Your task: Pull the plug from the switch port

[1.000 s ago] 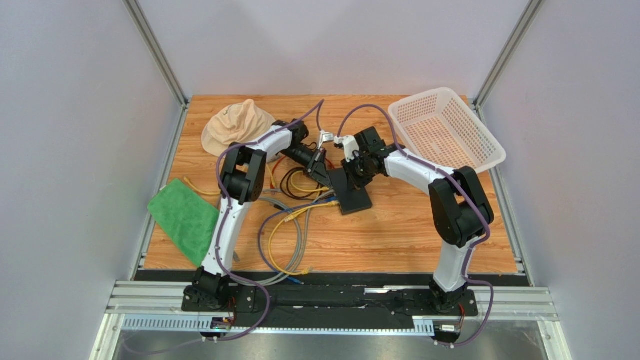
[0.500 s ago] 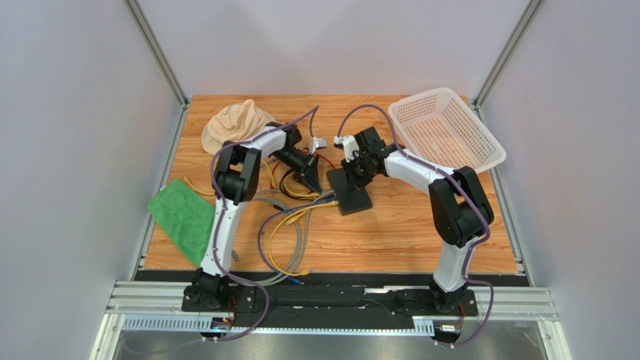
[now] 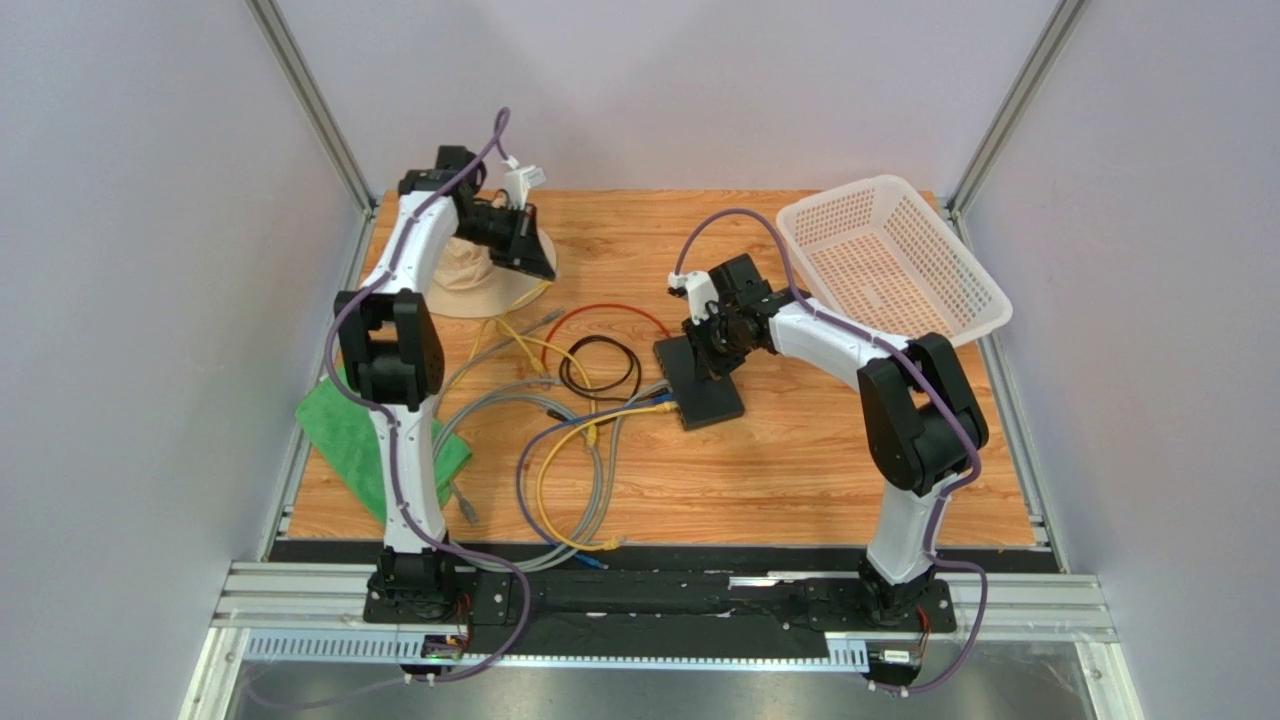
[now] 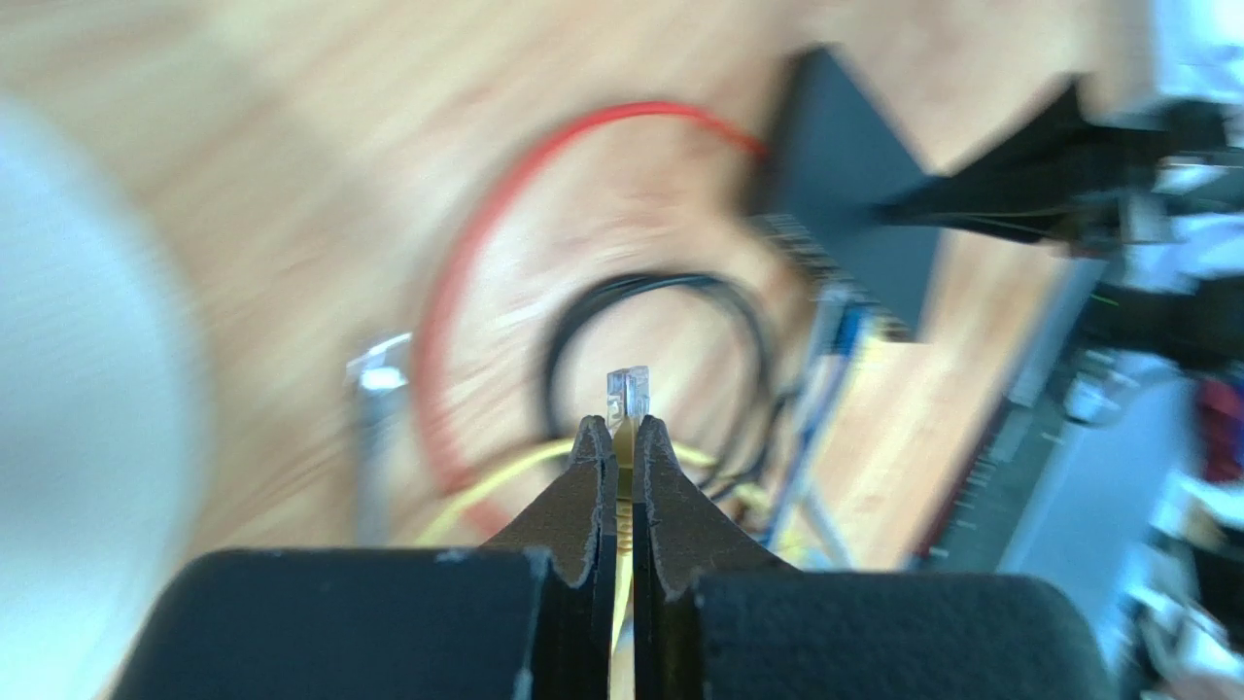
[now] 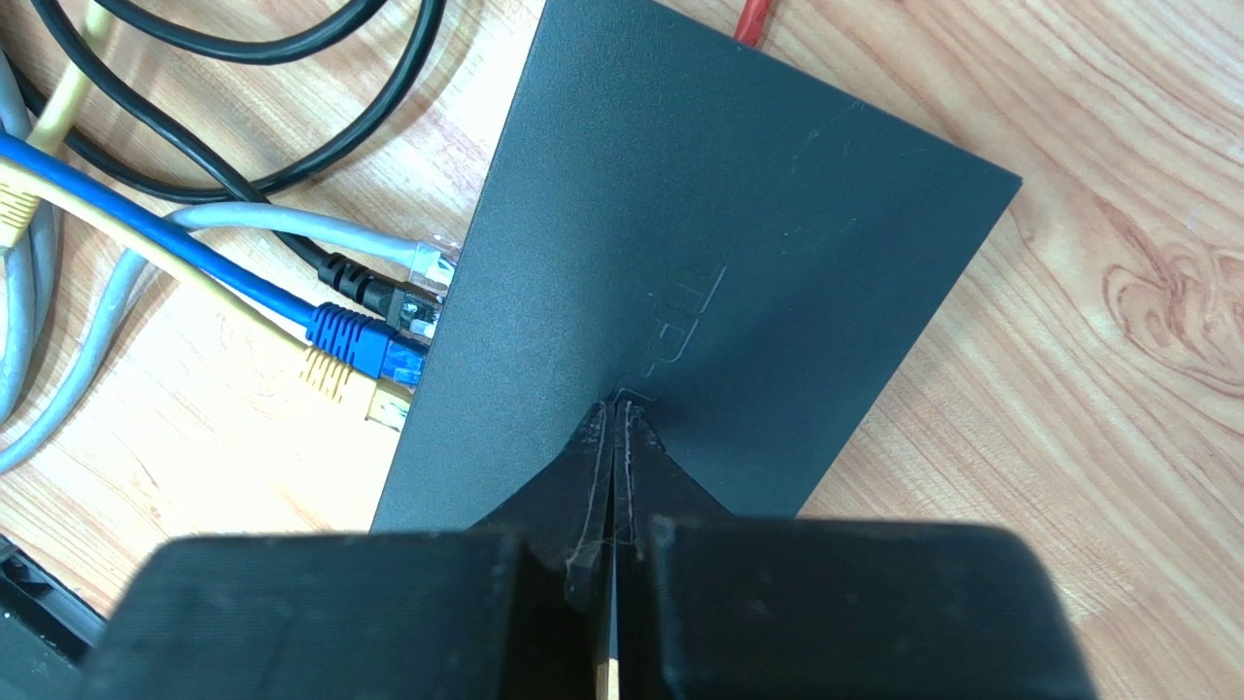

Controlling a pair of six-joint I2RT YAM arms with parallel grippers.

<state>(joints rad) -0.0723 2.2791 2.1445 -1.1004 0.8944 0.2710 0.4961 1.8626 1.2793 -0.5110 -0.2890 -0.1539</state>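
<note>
The switch [image 3: 703, 393] lay mid-tabletop [image 3: 842, 480], its left edge crowded with a blue plug [image 5: 351, 343] and others, with bare wood open to its right. The right gripper [image 5: 616, 409] pressed on its lid, jaws clenched on nothing. Near the back-left corner the left gripper [image 4: 619, 426] hung high, jaws grasping a clear plug [image 4: 628, 388].
</note>
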